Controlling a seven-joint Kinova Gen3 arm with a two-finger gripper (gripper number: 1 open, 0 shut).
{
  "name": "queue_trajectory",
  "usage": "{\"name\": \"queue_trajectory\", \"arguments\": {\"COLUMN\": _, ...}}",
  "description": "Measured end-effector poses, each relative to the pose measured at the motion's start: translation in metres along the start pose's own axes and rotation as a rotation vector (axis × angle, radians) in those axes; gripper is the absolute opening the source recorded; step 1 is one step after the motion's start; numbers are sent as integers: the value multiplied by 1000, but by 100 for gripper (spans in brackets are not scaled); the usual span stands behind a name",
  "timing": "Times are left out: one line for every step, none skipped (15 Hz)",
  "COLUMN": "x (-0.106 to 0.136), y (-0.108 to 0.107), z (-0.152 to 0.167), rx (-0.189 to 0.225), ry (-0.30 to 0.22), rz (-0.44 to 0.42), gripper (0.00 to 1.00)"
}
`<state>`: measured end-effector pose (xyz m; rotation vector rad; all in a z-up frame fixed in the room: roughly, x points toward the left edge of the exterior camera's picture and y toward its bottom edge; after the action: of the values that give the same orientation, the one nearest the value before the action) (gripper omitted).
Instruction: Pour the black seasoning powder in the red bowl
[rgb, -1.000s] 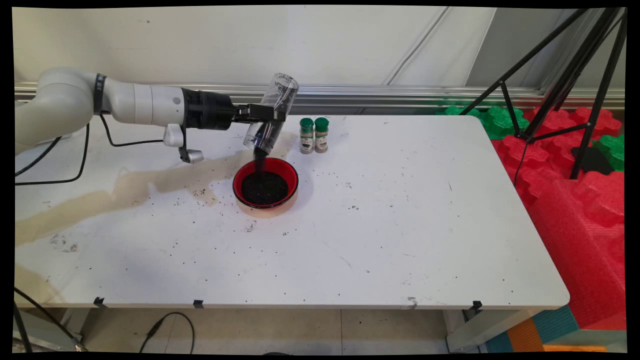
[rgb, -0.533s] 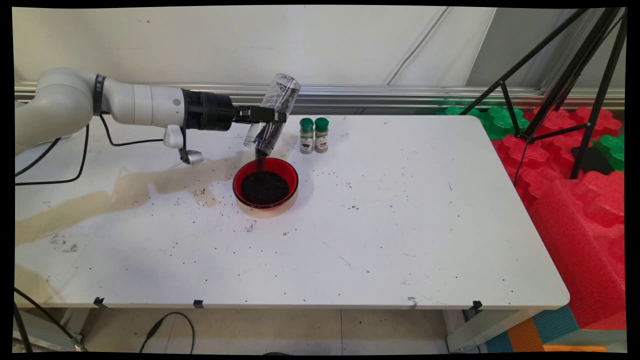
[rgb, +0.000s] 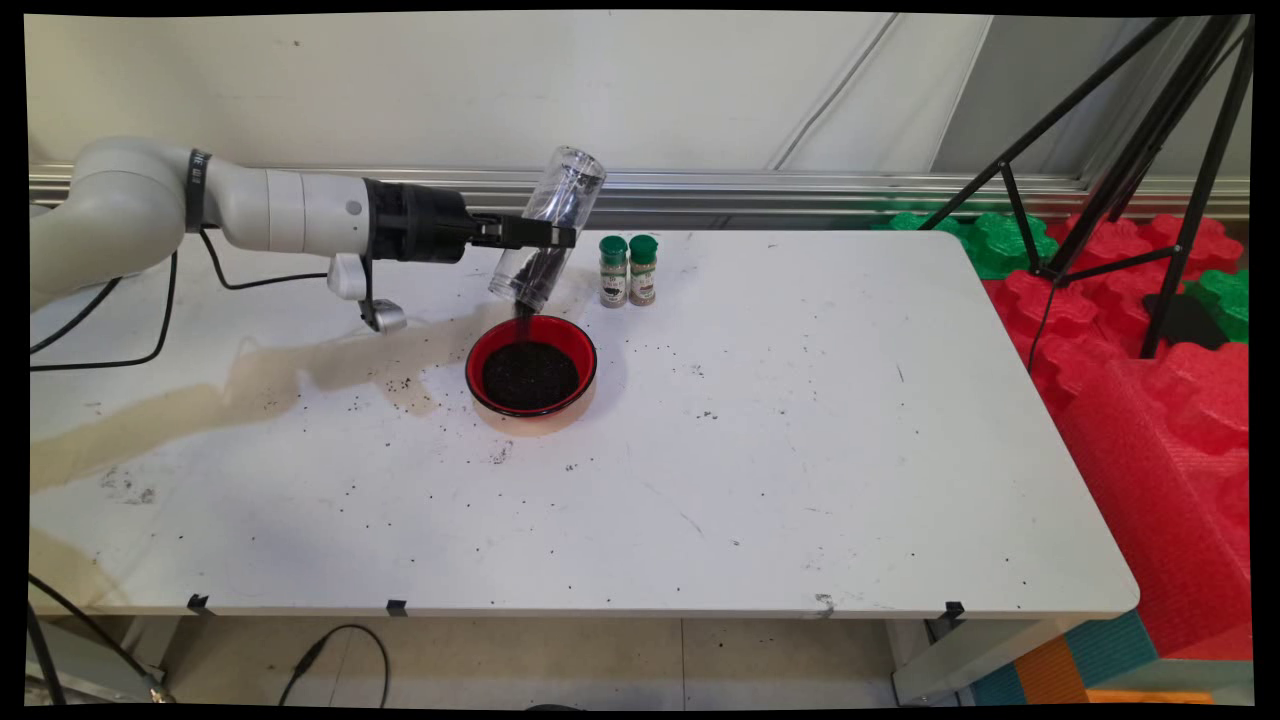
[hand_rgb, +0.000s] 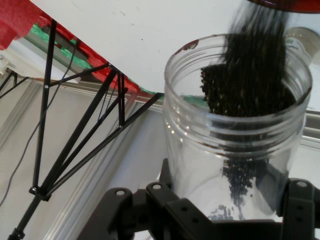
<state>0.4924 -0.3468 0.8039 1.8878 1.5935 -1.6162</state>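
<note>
**Clear jar held tilted over a red bowl**

The gripper (rgb: 545, 236) is clamped on a clear plastic jar (rgb: 548, 228), one finger on each side of its body. In the hand view the black linkage is seen rising from the bottom edge and the jar (hand_rgb: 235, 130) is gripped low between the fingers (hand_rgb: 300, 200), its threaded open mouth tipped toward the camera. The arm is stretched out nearly level, the wrist turned so that the jar is tipped mouth-down at a slant, its base raised and angled away from the arm.

Dark granules (hand_rgb: 250, 75) are gathered at the jar's mouth and are seen streaming out of it. Directly under the mouth, a red bowl (rgb: 531, 366) is set on the white table (rgb: 800, 450); a bed of the same dark granules is held in it, and the thin falling stream is met at the bowl's rim nearest the jar.

Just past the fingertips, beyond the jar, two small spice bottles (rgb: 628, 270) with green caps are stood upright, touching side by side. Loose dark specks are scattered over the table around the bowl. Farther off, past the table's end, a black tripod (rgb: 1130, 150) is stood among red and green foam blocks (rgb: 1150, 380).
</note>
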Motion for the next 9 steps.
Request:
{"name": "queue_trajectory", "arguments": {"x": 0, "y": -1, "z": 0, "rx": 2, "ry": -2, "rz": 14, "gripper": 0}}
{"name": "queue_trajectory", "arguments": {"x": 0, "y": -1, "z": -1, "rx": 3, "ry": -3, "rz": 22, "gripper": 0}}
{"name": "queue_trajectory", "arguments": {"x": 0, "y": -2, "z": -1, "rx": 5, "ry": -6, "rz": 29, "gripper": 0}}
{"name": "queue_trajectory", "arguments": {"x": -1, "y": -2, "z": -2, "rx": 7, "ry": -8, "rz": 36, "gripper": 0}}
{"name": "queue_trajectory", "arguments": {"x": -1, "y": -2, "z": -2, "rx": 9, "ry": -9, "rz": 41, "gripper": 0}}
{"name": "queue_trajectory", "arguments": {"x": -1, "y": -3, "z": -2, "rx": 11, "ry": -11, "rz": 47, "gripper": 0}}
{"name": "queue_trajectory", "arguments": {"x": -1, "y": -3, "z": -2, "rx": 13, "ry": -13, "rz": 51, "gripper": 0}}
{"name": "queue_trajectory", "arguments": {"x": -1, "y": -4, "z": -3, "rx": 16, "ry": -15, "rz": 56, "gripper": 0}}
{"name": "queue_trajectory", "arguments": {"x": -1, "y": -4, "z": -4, "rx": 19, "ry": -18, "rz": 63, "gripper": 0}}
